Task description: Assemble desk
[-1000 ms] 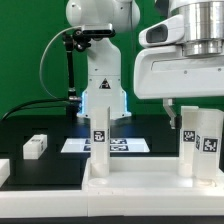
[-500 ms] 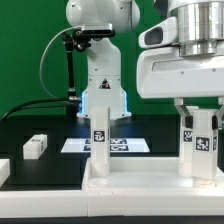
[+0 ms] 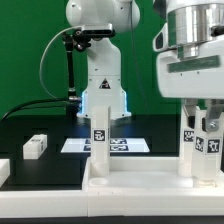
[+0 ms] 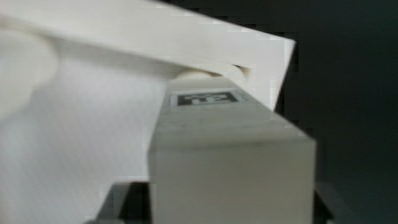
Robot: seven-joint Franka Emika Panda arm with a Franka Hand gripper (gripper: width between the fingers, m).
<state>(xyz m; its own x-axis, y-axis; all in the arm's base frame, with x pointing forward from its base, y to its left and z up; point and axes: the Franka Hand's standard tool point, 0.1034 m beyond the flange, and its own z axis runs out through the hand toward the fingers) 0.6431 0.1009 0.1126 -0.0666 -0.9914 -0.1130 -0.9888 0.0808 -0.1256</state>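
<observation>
step: leg fitting, mid-assembly. The white plastic rimmed rectangular desk top lies flat on the black bench, underside up, w/ three square white tagged legs standing in it.

leg A: the square white leg w/ black-and-white tag stands upright near the middle of the ext. view, in the top's rear edge, nothing touching it. Looks seated, can't confirm how deep.

leg B: the second square white tagged leg stands upright at the ext. view's right, in the top's corner there. This is the one being worked.

fingers: the white two-finger gripper is down over leg B, fingers either side of its upper part and clenched on it, as far as ext. view shows. Wrist view agrees: leg's grey-white face w/ tag fills the gap between the fingers, white desk top behind it.

spare parts: small white tagged block on bench at ext. view's left, well apart from the top; prob. another leg lying down, too small to be sure.

marker board: flat white sheet w/ tags behind leg A, not part of the job.

next move (judgement): turn leg B about its own axis to screw it home, keeping it plumb and pressing down lightly; then release, re-grip, repeat. Tilt = cross-thread risk.

left to do: likely one more leg.
</observation>
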